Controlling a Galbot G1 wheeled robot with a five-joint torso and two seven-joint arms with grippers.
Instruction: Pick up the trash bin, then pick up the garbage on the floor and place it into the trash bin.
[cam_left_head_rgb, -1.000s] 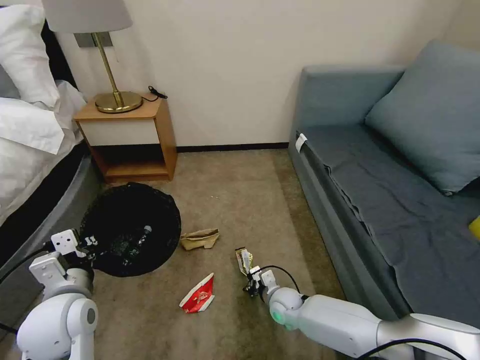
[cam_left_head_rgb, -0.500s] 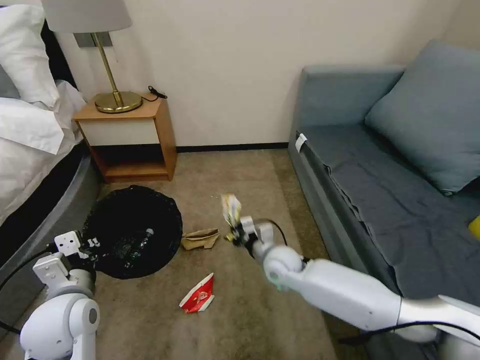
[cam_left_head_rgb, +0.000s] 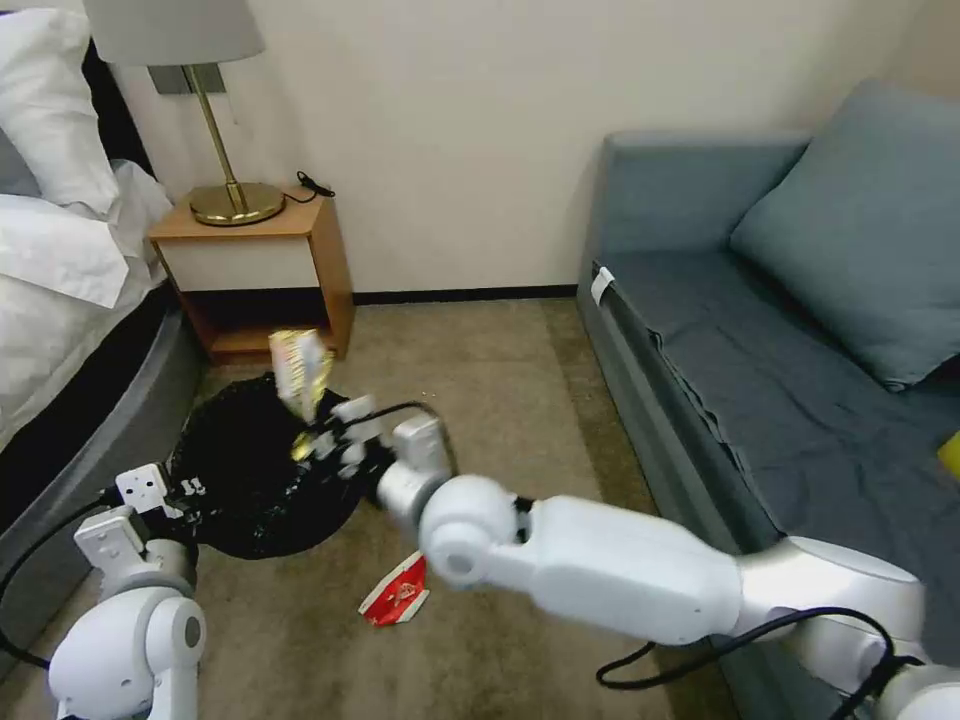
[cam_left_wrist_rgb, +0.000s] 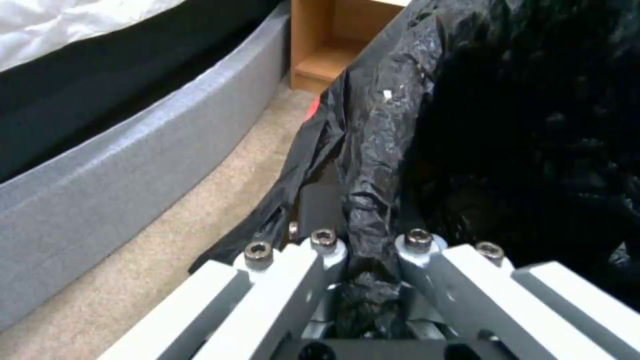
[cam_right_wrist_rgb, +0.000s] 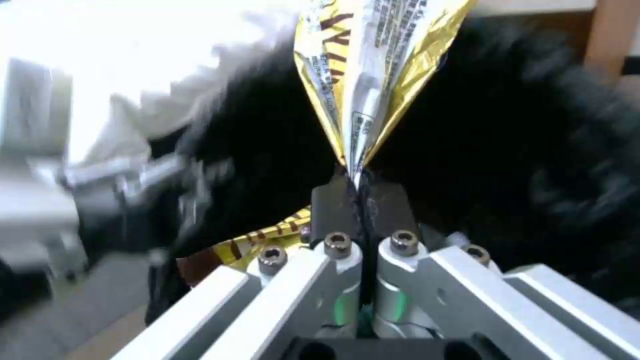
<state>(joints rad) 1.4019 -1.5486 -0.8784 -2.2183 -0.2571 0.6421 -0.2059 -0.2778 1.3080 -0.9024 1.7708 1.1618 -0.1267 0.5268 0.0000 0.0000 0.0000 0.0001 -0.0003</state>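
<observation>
The trash bin (cam_left_head_rgb: 240, 490), its black bag spread over the rim, is held up off the carpet at the left. My left gripper (cam_left_head_rgb: 187, 490) is shut on the bag-covered rim (cam_left_wrist_rgb: 373, 165) at its near-left edge. A fold of the black bag is pinched between the left gripper (cam_left_wrist_rgb: 363, 215) fingers. My right gripper (cam_left_head_rgb: 322, 442) hangs over the bin's opening, shut on the lower end of the yellowish snack wrapper (cam_left_head_rgb: 299, 372), which stands upright above it. In the right wrist view the wrapper (cam_right_wrist_rgb: 373, 75) rises from the shut right gripper (cam_right_wrist_rgb: 360, 197). A red-and-white carton (cam_left_head_rgb: 397, 592) lies on the floor under my right arm.
A wooden nightstand (cam_left_head_rgb: 265, 270) with a brass lamp (cam_left_head_rgb: 232, 195) stands behind the bin. The bed (cam_left_head_rgb: 70, 300) borders the left side and its grey base (cam_left_wrist_rgb: 133, 145) runs close to the bin. A blue sofa (cam_left_head_rgb: 760, 380) fills the right. Open carpet (cam_left_head_rgb: 500, 380) lies between.
My right arm has lifted the snack wrapper off the floor and swung it left and up, from beside the sofa to above the trash bin. The left gripper has stayed on the rim.
</observation>
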